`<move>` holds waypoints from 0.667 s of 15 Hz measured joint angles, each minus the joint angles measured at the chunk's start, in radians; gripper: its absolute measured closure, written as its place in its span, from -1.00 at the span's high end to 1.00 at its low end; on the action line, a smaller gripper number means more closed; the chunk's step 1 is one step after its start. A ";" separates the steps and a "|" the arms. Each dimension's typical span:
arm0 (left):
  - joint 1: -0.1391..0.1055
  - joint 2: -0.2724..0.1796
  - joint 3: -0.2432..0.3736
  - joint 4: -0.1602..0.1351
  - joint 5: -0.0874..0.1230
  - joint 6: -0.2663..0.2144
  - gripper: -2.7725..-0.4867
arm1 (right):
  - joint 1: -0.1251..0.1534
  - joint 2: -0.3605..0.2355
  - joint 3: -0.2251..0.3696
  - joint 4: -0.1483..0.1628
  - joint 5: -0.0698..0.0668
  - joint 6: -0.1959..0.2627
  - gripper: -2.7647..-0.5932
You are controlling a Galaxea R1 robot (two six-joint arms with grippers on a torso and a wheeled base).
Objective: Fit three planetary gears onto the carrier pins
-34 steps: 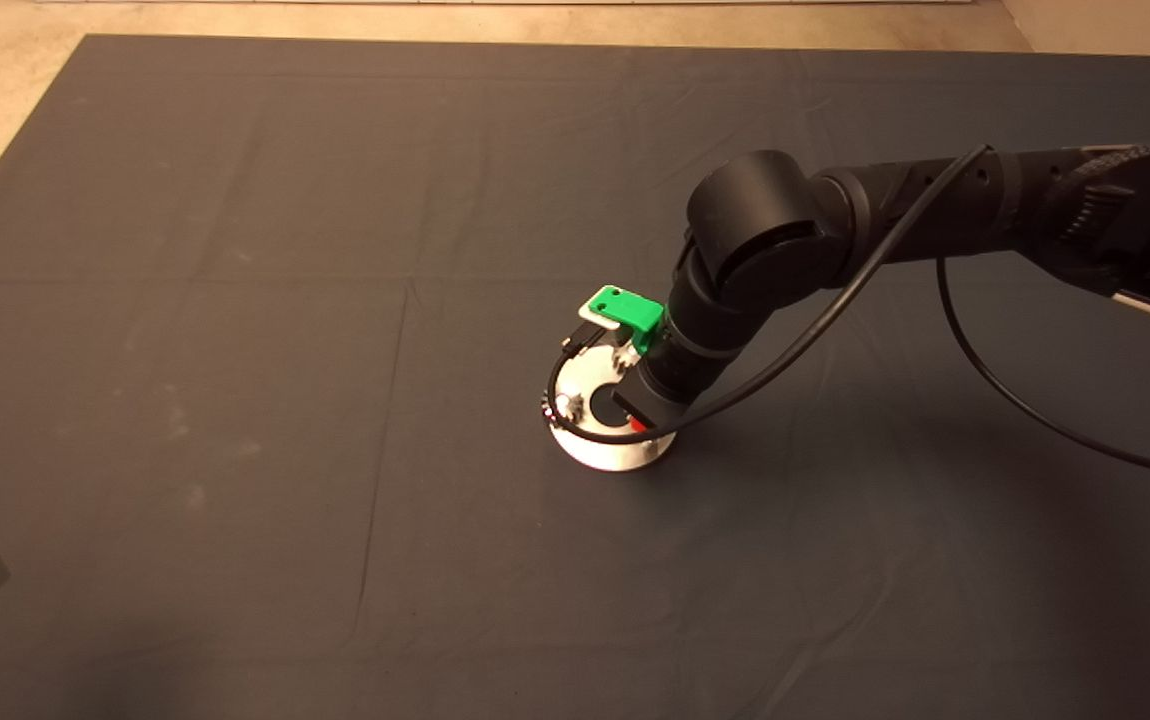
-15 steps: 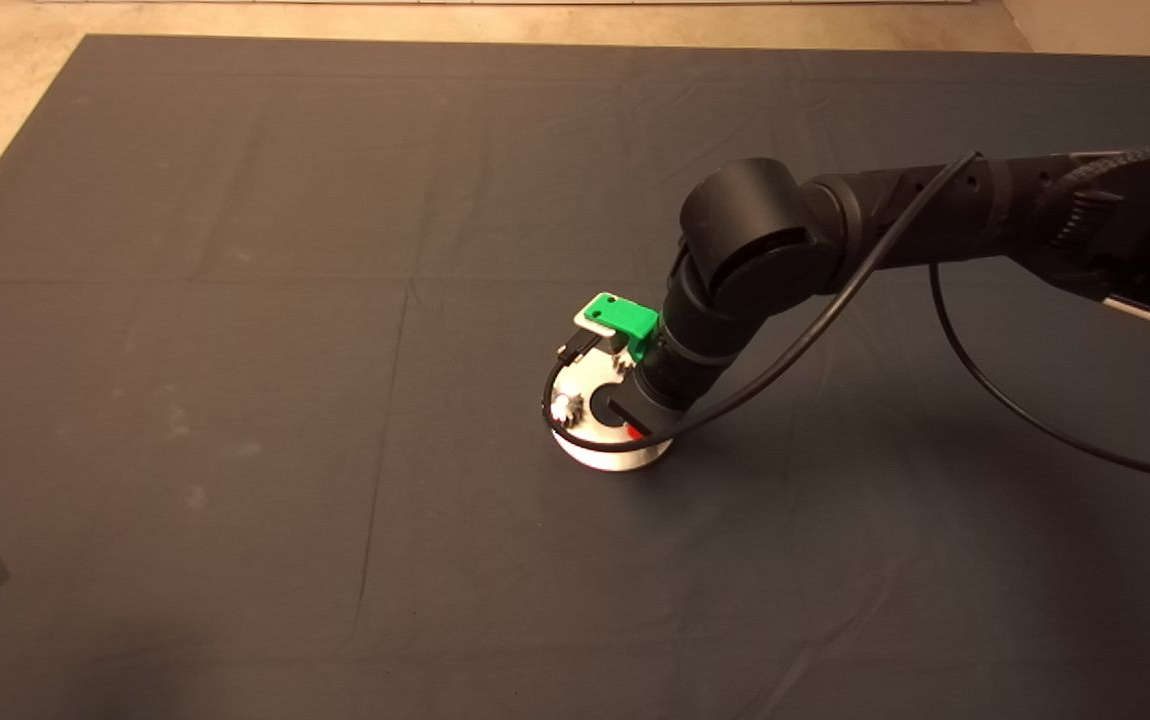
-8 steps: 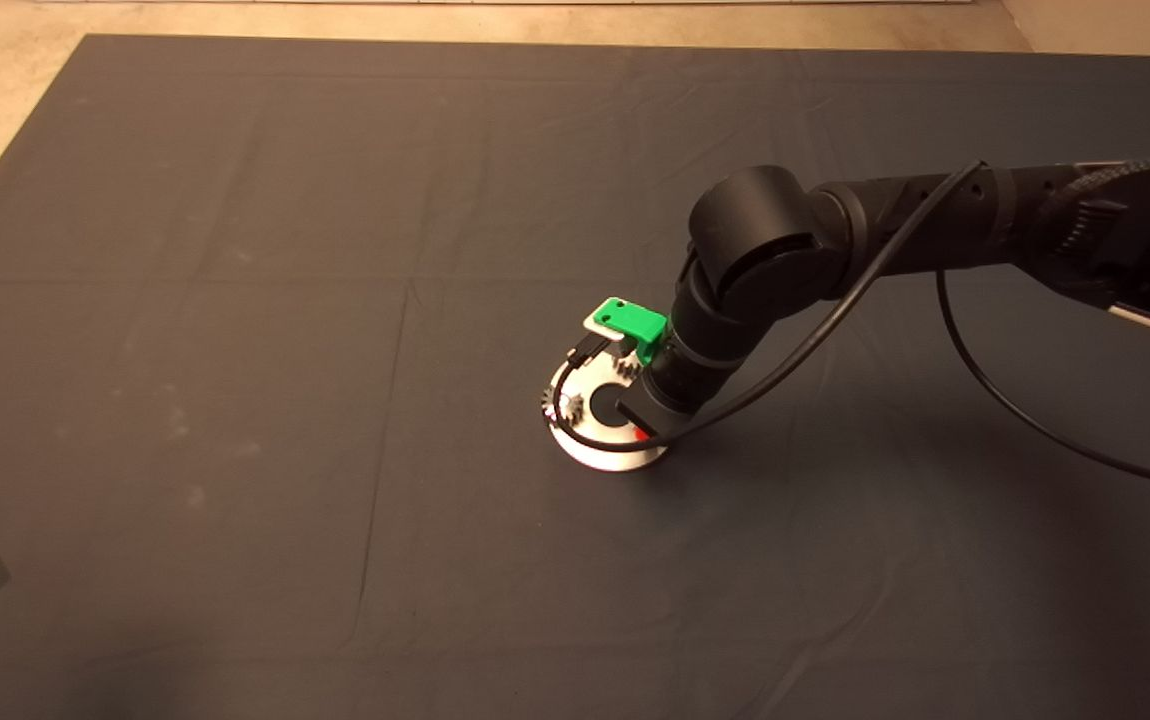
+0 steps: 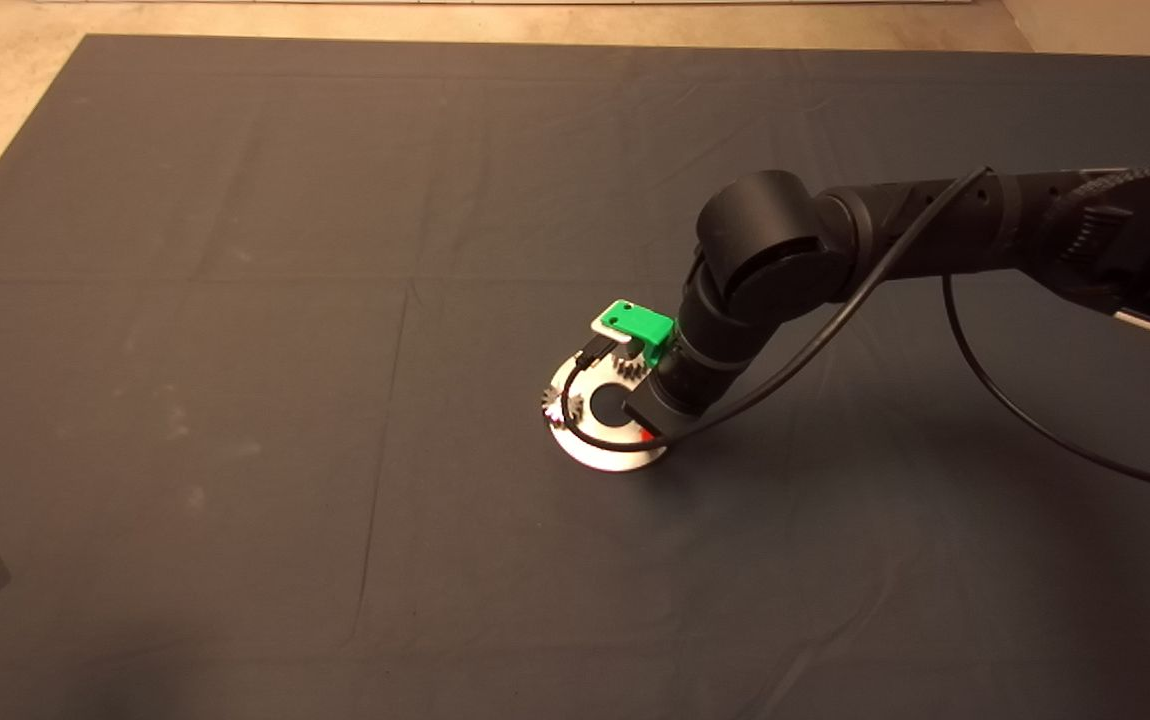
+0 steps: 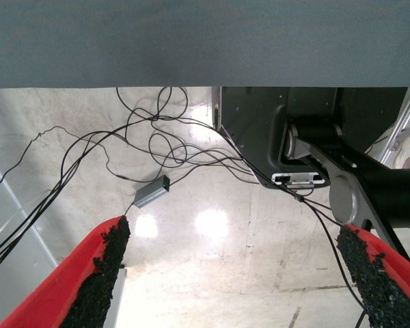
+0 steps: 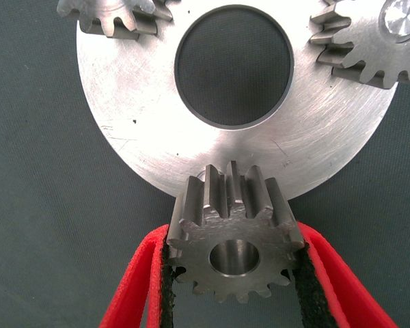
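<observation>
Gear number three is the job right now. The right gripper [image 6: 234, 287] has its red fingers [image 6: 133, 287] clamped on the two sides of a dark steel planetary gear [image 6: 234, 240], and its hole is open and easy to see. The gear hangs over the edge of the shiny round carrier disc [image 6: 157, 123], tipped a bit, not yet down flat.

Two other gears already sit on the disc, on the far side from the fingers. One [image 6: 372, 41] shows the shiny top of its pin [image 6: 400, 15] in the middle. The other [image 6: 116, 17] is cut off at the picture edge, so I cannot tell if its pin pokes through. Just past the held gear a small bump [image 6: 206, 175] peeks out. I think that is the last bare pin.

From above, the right arm leans over the disc [image 4: 600, 445] on the dark mat [image 4: 235, 300].

Next, I think the gear's hole must line up right over that pin, go level, then slide down. If it stays tipped it may jam.

The left gripper [image 5: 236, 273] waits off the table with its fingers wide apart, holding nothing.
</observation>
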State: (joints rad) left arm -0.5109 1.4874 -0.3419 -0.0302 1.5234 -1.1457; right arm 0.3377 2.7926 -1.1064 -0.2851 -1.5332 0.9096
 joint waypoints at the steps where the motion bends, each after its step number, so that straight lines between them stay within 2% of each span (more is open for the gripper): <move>1: 0.000 0.000 0.000 0.000 0.000 0.000 0.48 | 0.000 0.000 0.000 0.000 0.000 0.000 -0.68; 10: 0.000 0.000 0.000 0.000 0.000 0.003 0.48 | 0.000 0.000 0.004 0.000 0.000 -0.004 -0.68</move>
State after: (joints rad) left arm -0.5109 1.4874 -0.3419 -0.0306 1.5234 -1.1426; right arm 0.3377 2.7928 -1.1026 -0.2847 -1.5332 0.9057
